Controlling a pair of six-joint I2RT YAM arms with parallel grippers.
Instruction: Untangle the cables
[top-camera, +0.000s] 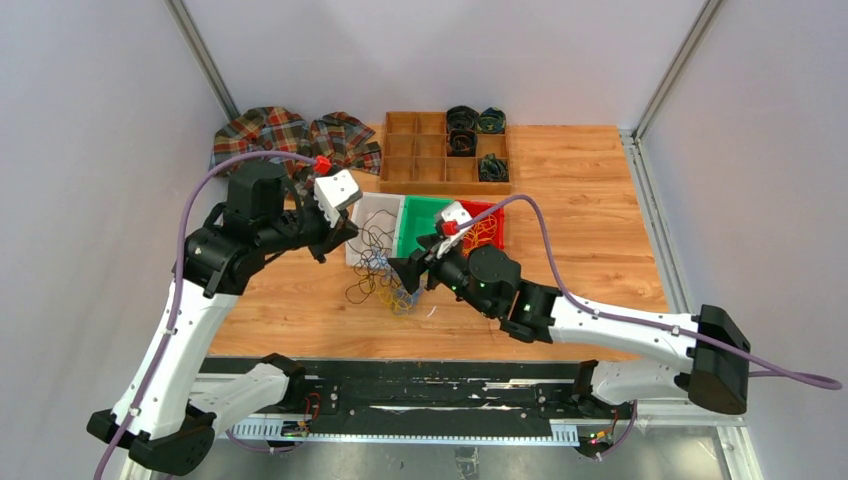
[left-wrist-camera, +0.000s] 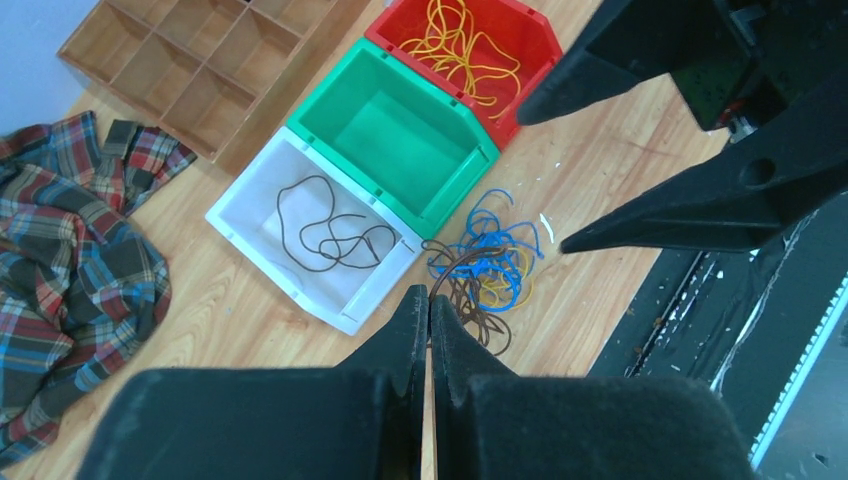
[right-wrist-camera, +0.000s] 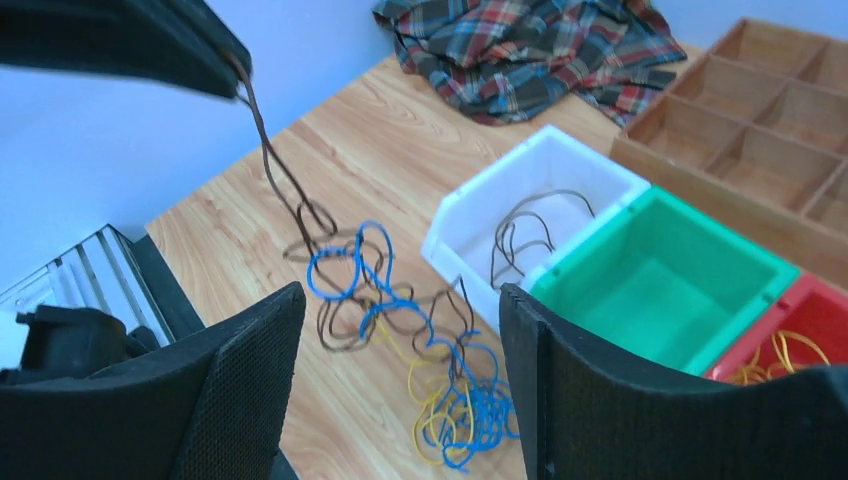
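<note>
A plaid cloth (top-camera: 290, 135) lies at the surface's far left corner. The left fingers (left-wrist-camera: 405, 335) are pressed together and seem to pinch a brown strand (right-wrist-camera: 275, 170), though the contact itself is hard to see. The strand runs up from the cables (left-wrist-camera: 490, 270), a loose clump of blue, yellow and brown loops toward the near edge, just before a white bin (right-wrist-camera: 470, 215) holding one brown cord (left-wrist-camera: 330, 235). The right fingers (right-wrist-camera: 240, 390) stand wide above the clump, holding nothing. Rightward sit a green bin (left-wrist-camera: 400, 130) and a red bin (right-wrist-camera: 795, 300) with yellow cords (left-wrist-camera: 460, 45).
</note>
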